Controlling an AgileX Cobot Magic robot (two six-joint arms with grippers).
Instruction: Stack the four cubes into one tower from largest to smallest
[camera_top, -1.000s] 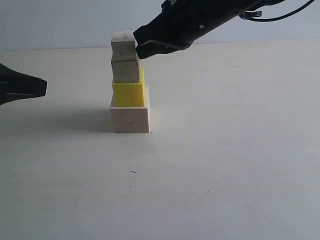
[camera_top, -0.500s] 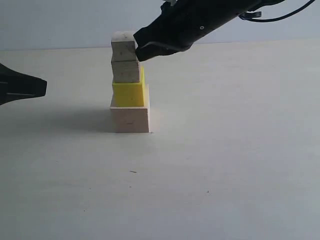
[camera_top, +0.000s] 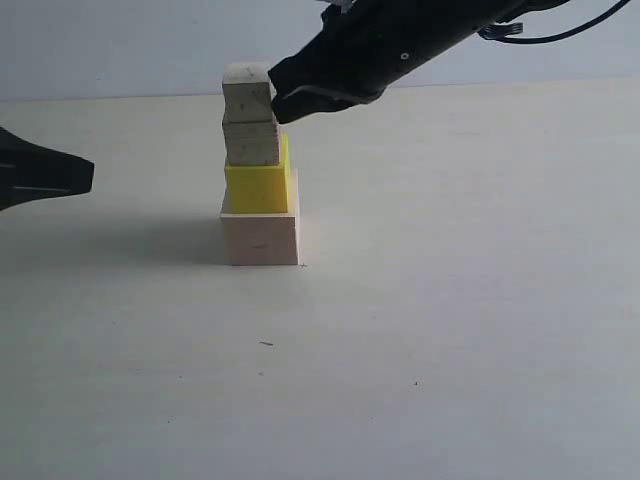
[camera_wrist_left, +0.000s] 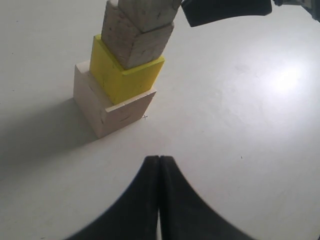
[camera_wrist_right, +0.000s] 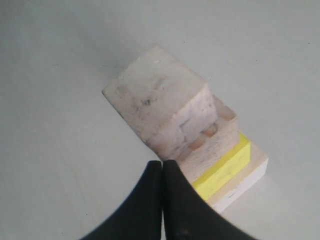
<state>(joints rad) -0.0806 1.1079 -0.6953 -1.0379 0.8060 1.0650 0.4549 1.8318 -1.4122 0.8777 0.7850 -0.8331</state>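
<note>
Wooden tower (camera_top: 258, 170) stands on the table (camera_top: 450, 300)

Four cubes (camera_top: 258, 188) are stacked, biggest lowest, with bare table all round. The right gripper (camera_top: 283, 100), pinched shut and empty, is just beside the top cube (camera_top: 247, 93). The left gripper (camera_top: 85, 175), shut too, is far off

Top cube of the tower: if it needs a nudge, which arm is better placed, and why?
Right, probably: the right gripper, fingers shut, sits close beside the top cube; the left gripper hangs far off.

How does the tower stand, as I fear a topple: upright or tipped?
Upright: the tower stands four high, nothing fallen off.
</note>
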